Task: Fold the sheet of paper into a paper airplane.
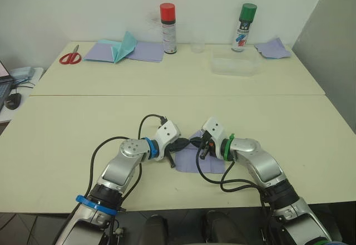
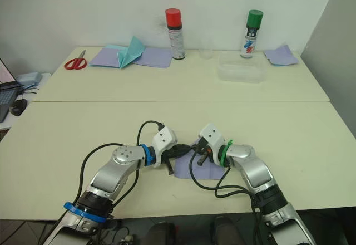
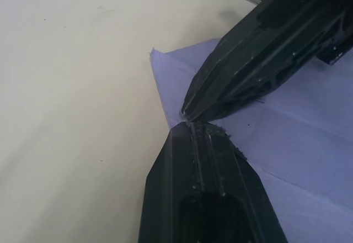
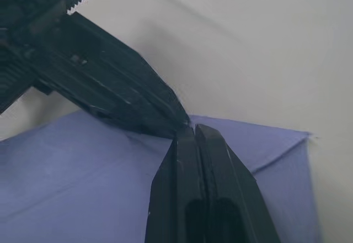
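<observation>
We see the sheet of paper (image 1: pixel 199 158), lavender and creased, lying flat on the near part of the cream worktop (image 1: pixel 67 128), between the two forearms. The left end effector (image 1: pixel 184 143) and the right end effector (image 1: pixel 196 141) meet tip to tip over the far edge of the sheet. In the left wrist view, we find the left end effector's fingers (image 3: pixel 204 182) pressed together with no gap, their tip at the paper's edge beside a folded corner. In the right wrist view, we find the right end effector's fingers (image 4: pixel 207 188) likewise closed against each other, tip resting at the fold line. Whether either pair pinches a layer of paper we cannot tell; the tips touch the sheet's surface.

On the far part of the worktop we note red-handled scissors (image 1: pixel 70 56), a teal folded paper (image 1: pixel 123 47) lying on flat lavender sheets (image 1: pixel 146 50), a red-capped spray can (image 1: pixel 168 28), a green-capped spray can (image 1: pixel 243 27), a clear cup (image 1: pixel 196 45) between the cans, a clear plastic tray (image 1: pixel 235 65), and a crumpled lavender sheet (image 1: pixel 272 48) at the far right corner.
</observation>
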Controlling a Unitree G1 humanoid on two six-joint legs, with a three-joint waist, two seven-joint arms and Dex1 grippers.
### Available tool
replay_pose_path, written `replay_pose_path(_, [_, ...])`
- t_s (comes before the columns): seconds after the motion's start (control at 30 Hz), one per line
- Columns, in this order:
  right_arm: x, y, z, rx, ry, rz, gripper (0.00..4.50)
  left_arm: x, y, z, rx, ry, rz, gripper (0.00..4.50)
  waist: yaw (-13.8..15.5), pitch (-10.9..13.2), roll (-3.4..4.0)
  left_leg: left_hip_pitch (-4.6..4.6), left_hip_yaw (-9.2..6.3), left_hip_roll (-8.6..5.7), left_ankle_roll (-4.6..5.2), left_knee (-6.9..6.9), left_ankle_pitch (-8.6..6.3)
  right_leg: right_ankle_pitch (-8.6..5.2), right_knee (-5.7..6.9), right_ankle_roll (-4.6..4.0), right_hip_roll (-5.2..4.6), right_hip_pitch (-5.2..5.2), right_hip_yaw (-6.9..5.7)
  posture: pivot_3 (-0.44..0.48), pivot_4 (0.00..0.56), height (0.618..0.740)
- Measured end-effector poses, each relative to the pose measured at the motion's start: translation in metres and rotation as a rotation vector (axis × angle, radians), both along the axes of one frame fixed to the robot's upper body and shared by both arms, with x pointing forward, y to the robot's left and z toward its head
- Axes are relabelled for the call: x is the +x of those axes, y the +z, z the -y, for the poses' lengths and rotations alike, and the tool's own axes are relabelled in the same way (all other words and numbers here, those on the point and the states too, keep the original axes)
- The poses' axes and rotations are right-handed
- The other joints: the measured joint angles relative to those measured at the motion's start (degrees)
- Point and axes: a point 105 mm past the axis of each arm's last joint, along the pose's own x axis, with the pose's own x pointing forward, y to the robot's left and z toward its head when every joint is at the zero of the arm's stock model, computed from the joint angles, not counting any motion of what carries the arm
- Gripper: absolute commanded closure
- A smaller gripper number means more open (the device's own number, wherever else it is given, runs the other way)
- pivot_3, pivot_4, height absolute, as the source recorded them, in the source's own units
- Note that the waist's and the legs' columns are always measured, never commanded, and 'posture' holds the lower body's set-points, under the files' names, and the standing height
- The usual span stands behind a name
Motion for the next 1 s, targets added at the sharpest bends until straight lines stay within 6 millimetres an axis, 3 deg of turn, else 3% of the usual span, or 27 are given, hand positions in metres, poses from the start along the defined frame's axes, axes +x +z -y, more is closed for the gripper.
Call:
replay_pose_path(0.23, [0.012, -0.003, -0.002, -0.022, -0.055, 0.006, 4.50, 0.001, -0.002, -0.003, 0.010, 0.008, -0.004, 4.49, -0.2, 0.0, -0.01, 0.35, 0.02, 0.05, 0.00, -0.01, 0.00, 0.01, 0.09, 0.02, -0.02, 0.20, 0.02, 0.000, 0.150, 0.740])
replay_pose_path(0.5, [0.030, -0.001, 0.011, -0.019, -0.172, 0.021, 4.50, -0.001, -0.002, -0.002, 0.008, 0.001, -0.004, 4.49, -0.1, 0.0, -0.01, 0.42, 0.10, 0.05, 0.00, -0.01, 0.00, 0.01, 0.10, 0.01, -0.04, 0.25, 0.08, 0.000, 0.150, 0.740])
replay_pose_path(0.87, [0.032, -0.001, 0.019, -0.014, -0.199, 0.028, 4.50, -0.002, -0.002, 0.000, 0.012, -0.009, -0.004, 4.49, 0.4, 0.0, -0.01, 0.41, 0.15, 0.05, 0.00, -0.01, 0.00, 0.03, 0.08, 0.06, -0.12, 0.25, 0.10, 0.000, 0.150, 0.740])
replay_pose_path(1.0, [0.038, 0.003, 0.032, -0.001, -0.244, 0.037, 4.50, -0.002, -0.003, 0.001, 0.017, -0.013, -0.007, 4.49, 0.7, 0.0, -0.01, 0.40, 0.16, 0.04, 0.00, -0.01, 0.00, 0.03, 0.07, 0.06, -0.12, 0.24, 0.10, 0.000, 0.150, 0.740])
